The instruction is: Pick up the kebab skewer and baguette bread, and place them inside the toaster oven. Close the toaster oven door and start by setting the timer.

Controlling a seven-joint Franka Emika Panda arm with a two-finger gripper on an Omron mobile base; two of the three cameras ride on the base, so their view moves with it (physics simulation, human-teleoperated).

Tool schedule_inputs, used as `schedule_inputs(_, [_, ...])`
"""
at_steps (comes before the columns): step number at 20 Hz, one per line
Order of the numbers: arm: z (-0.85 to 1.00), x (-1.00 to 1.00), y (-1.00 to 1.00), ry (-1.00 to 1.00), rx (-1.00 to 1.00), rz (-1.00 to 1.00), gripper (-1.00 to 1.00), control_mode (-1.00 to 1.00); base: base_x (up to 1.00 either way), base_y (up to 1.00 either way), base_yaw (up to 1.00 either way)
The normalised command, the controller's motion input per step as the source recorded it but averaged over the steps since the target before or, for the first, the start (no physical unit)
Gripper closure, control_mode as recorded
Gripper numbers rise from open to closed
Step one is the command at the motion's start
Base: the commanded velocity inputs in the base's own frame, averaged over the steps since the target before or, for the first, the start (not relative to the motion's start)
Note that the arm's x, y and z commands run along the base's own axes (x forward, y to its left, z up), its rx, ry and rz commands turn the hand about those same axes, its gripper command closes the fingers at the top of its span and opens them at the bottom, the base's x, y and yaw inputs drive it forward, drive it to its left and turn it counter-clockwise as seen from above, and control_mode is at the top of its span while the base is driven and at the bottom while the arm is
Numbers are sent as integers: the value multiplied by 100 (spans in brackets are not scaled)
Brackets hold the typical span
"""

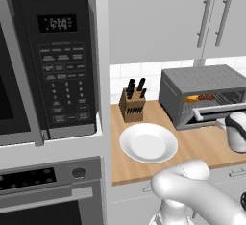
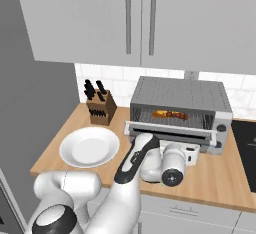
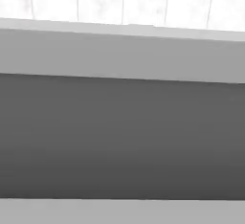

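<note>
Nearest the base, on the wooden worktop (image 2: 210,175), a white plate (image 2: 89,146) lies bare, left of the toaster oven (image 2: 180,109). The arm's hand sits low in front of the oven, beneath its door. The fingers are not distinguishable in the pictures; by the available evidence they stand spread wide, and nothing is seen held.

The toaster oven door (image 2: 172,131) is partly raised, neither flat down nor shut, with the hand close under its front edge. The hand view looks squarely onto its dark glass and grey frame.

Inside the oven, on the wire rack, lie the baguette bread (image 2: 160,113) and, just beside it, the kebab skewer (image 2: 178,114).

Beyond the plate, a knife block (image 2: 100,106) stands against the tiled wall.

Judgement: loading is complete. Shutting the door appears to be in hand. Setting the timer remains.
</note>
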Motion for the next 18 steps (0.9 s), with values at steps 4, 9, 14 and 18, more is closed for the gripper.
schedule_inputs(4, [18, 49, 0, -16, 2, 0, -100, -100, 0, 0, 0])
schedule_inputs(9, [13, 58, 3, -10, 1, 0, -100, -100, 0, 0, 0])
schedule_inputs(14, [5, 56, 8, 0, 0, 0, -100, -100, 0, 0, 0])
schedule_inputs(18, [0, 18, 0, 0, 0, 0, -100, -100, 0, 0, 0])
